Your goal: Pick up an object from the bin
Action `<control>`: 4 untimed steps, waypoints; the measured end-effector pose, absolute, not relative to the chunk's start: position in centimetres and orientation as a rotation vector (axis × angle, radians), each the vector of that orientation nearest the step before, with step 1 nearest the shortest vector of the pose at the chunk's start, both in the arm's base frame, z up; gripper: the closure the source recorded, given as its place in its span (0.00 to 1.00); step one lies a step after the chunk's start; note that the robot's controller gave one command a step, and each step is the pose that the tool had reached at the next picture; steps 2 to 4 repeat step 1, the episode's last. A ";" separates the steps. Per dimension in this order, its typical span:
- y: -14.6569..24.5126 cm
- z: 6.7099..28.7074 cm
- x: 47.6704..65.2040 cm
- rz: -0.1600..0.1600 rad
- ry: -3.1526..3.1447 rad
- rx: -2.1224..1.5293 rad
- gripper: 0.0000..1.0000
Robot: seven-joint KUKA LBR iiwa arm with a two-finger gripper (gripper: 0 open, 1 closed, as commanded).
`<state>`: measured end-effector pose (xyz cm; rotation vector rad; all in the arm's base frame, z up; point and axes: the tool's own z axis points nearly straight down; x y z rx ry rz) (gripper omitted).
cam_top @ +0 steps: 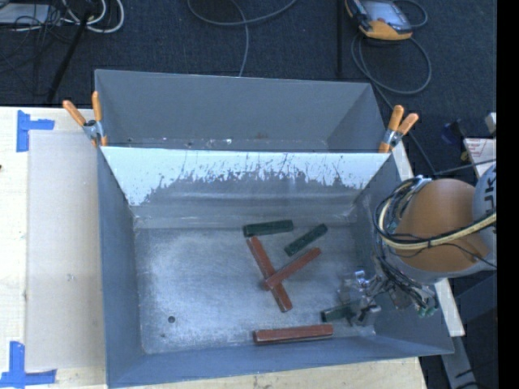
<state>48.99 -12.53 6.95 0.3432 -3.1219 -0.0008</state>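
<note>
The tool (362, 297) sits low in the lower right corner of the bin (162, 298), right at a short dark green bar (338, 314) that lies flat on the floor close to the right wall. Whether the tool is clenched, released or gripping that bar I cannot tell. The likeliest trouble is the corner itself: so near the sloping wall, the tool may scrape metal or catch only the bar's end, so that it swivels and drops on lifting. The long reddish-brown bar (293, 334) just to its lower left might get nudged. The short green bar looks thin, straight, rigid and flat-faced, much like the longer green bar (268, 228) in mid-frame.
</note>
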 end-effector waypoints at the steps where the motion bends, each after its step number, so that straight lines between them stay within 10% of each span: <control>1: -11.8 23.3 50.8 0.004 -3.134 0.325 1.00; 4: -11.8 23.3 50.8 0.004 -3.134 0.325 1.00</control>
